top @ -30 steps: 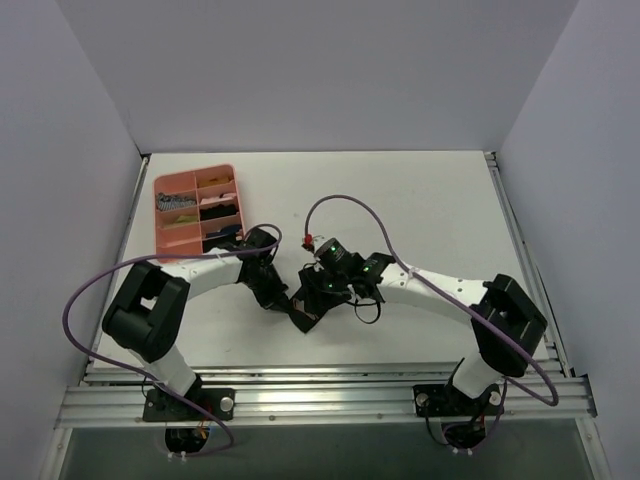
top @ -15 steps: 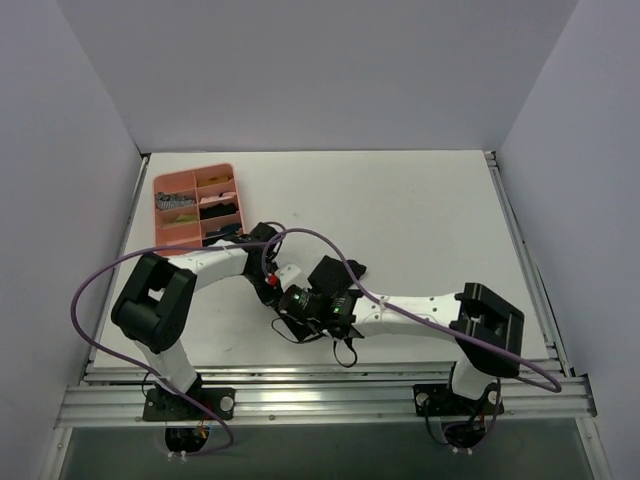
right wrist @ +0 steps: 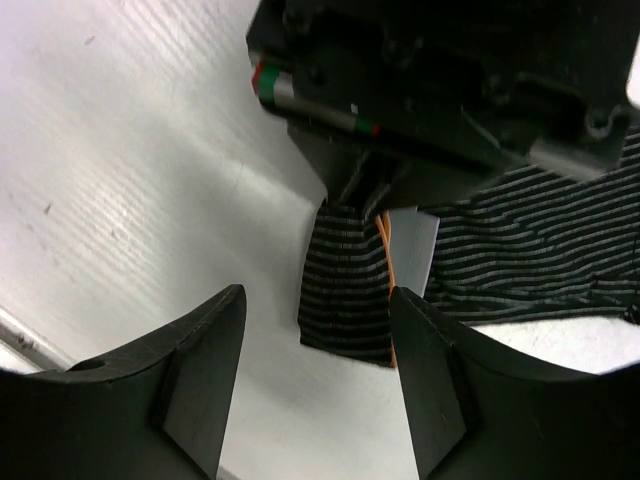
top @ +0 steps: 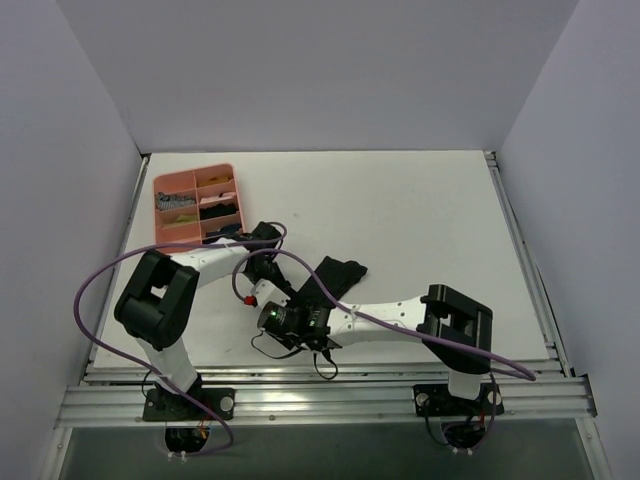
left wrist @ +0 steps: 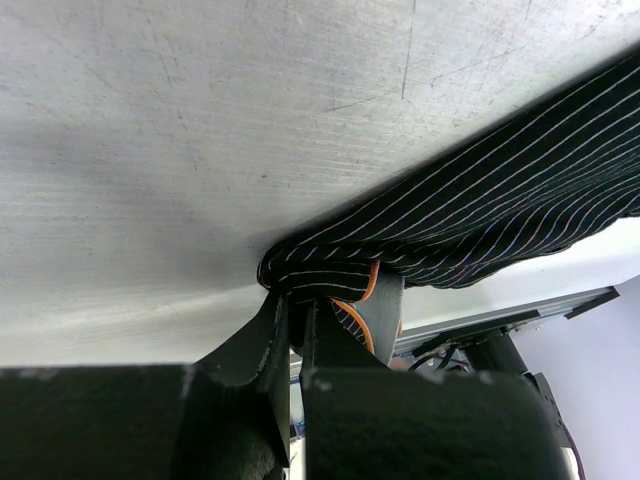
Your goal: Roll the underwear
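Note:
The underwear (top: 338,272) is black striped fabric with an orange-edged grey band, lying stretched across the table's middle. My left gripper (top: 272,277) is shut on one end of it. In the left wrist view the fingers (left wrist: 297,312) pinch the folded edge of the underwear (left wrist: 480,200) beside the band. My right gripper (right wrist: 315,300) is open and hangs just above the table. A short hanging flap of the underwear (right wrist: 345,290) lies ahead of its fingers, untouched. The left gripper (right wrist: 372,195) holds that flap from above.
A pink divided tray (top: 158,210) with small items stands at the far left. The right forearm (top: 385,315) lies low across the near side. Purple cables (top: 100,282) loop over both arms. An aluminium rail (top: 330,392) runs along the near edge.
My right arm has swung left along the near side, bringing its wrist beside the left gripper, and its jaws have opened a little wider. More of the underwear now shows. The left gripper has stayed shut.

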